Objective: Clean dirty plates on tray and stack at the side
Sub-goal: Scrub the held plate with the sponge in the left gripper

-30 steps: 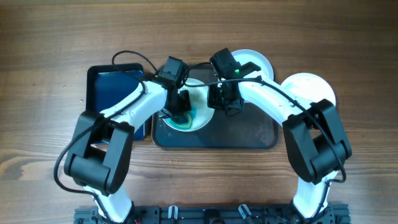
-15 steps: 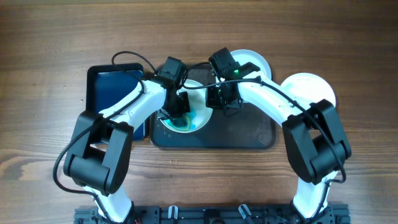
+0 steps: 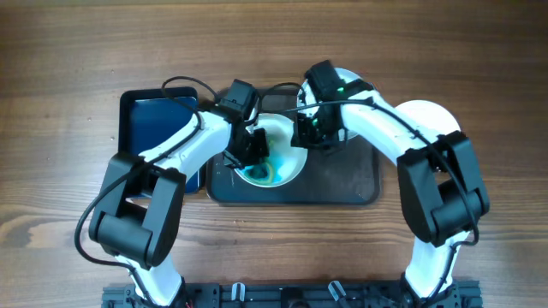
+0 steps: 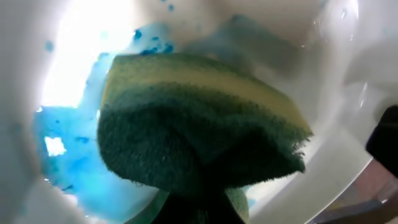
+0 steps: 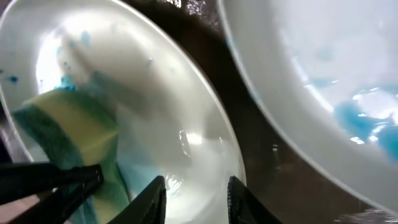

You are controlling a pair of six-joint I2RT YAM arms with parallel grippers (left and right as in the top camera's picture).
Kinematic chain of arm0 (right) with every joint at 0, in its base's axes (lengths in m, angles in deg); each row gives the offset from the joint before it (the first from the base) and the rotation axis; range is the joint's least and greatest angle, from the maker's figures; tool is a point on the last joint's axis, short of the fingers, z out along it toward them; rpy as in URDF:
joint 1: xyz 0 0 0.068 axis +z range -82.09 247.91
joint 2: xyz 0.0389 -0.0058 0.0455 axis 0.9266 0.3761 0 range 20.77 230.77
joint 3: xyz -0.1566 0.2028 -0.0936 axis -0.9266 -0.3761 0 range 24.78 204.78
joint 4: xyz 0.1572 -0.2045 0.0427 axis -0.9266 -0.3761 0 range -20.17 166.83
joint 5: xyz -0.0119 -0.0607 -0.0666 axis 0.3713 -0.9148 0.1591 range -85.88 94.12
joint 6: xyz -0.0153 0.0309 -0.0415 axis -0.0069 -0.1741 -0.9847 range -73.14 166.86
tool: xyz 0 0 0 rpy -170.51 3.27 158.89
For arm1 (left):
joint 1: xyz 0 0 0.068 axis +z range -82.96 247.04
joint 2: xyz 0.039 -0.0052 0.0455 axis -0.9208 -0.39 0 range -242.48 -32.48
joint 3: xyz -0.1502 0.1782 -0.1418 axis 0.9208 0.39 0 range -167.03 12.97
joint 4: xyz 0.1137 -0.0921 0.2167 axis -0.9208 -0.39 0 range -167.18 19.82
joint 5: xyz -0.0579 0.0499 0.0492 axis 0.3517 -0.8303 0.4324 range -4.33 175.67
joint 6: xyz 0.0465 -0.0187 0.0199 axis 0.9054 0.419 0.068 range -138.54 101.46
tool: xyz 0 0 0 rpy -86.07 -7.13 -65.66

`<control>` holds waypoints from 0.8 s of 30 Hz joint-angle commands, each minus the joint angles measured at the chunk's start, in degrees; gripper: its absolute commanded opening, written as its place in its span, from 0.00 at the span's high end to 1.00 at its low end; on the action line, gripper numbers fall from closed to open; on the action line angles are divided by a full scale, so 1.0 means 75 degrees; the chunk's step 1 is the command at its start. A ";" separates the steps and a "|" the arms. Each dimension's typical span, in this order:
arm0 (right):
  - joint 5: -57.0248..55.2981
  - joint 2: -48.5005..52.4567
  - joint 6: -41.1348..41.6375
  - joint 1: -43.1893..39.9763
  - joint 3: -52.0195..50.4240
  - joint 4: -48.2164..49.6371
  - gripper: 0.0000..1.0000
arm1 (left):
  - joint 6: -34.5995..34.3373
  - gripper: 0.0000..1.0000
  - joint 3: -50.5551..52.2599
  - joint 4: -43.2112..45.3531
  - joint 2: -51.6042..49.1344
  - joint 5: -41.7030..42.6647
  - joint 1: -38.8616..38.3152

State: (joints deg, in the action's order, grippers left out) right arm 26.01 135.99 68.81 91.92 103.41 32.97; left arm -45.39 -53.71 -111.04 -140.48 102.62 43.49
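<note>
A white dirty plate [image 3: 287,158] with blue smears lies at the left of the dark tray [image 3: 342,184]. My left gripper [image 3: 247,147] is shut on a green and yellow sponge [image 4: 199,124] and presses it into this plate [image 4: 336,74]. My right gripper [image 3: 312,133] is opening at the plate's right rim [image 5: 168,106], one finger inside and one outside [image 5: 196,199]. The sponge also shows in the right wrist view [image 5: 74,137]. A second plate [image 3: 353,85] with blue smears [image 5: 323,74] lies at the tray's back right.
A white plate [image 3: 425,117] lies on the wooden table to the right of the tray. A smaller black tray [image 3: 158,120] with blue liquid stands to the left. Dark wet tray floor [image 5: 249,124] shows between the two plates.
The plate has shifted a little right and toward the front with my right gripper on its rim. The sponge in my left gripper has moved across the blue smear.
</note>
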 commanded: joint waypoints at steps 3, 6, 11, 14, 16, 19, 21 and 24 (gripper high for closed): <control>0.0356 -0.0090 -0.1582 -0.0329 0.0128 -0.0087 0.62 | -0.0079 0.96 0.0192 0.0017 -0.0204 0.0160 -0.0032; 0.0729 -0.0093 -0.1731 -0.0356 0.0154 -0.0210 0.62 | -0.0079 0.96 0.0192 0.0017 -0.0204 0.0157 -0.0032; 0.0691 -0.0093 -0.2090 -0.0542 0.0551 -0.1000 0.62 | -0.0076 0.96 0.0192 0.0012 -0.0204 0.0134 -0.0023; 0.0621 -0.0093 -0.2393 -0.0554 0.0868 -0.1542 0.62 | -0.0076 0.96 0.0192 0.0035 -0.0204 0.0128 -0.0023; 0.0490 -0.0090 -0.2358 -0.0554 0.0854 -0.1547 0.62 | -0.0076 0.96 0.0192 0.0076 -0.0204 0.0134 -0.0023; -0.0192 -0.0041 -0.2098 -0.0533 0.0641 -0.1384 0.63 | -0.0079 0.96 0.0192 0.0085 -0.0204 0.0134 -0.0023; -0.0460 -0.0041 -0.1848 -0.0533 0.0332 -0.1119 0.67 | -0.0079 0.96 0.0192 0.0114 -0.0204 0.0134 -0.0023; -0.0469 -0.0041 -0.1542 -0.0522 -0.0181 -0.0670 0.67 | -0.0079 0.96 0.0192 0.0140 -0.0204 0.0134 -0.0023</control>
State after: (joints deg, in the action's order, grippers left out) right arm 24.68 135.94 54.52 87.83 105.29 26.33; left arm -45.41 -53.56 -110.19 -140.57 103.63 43.32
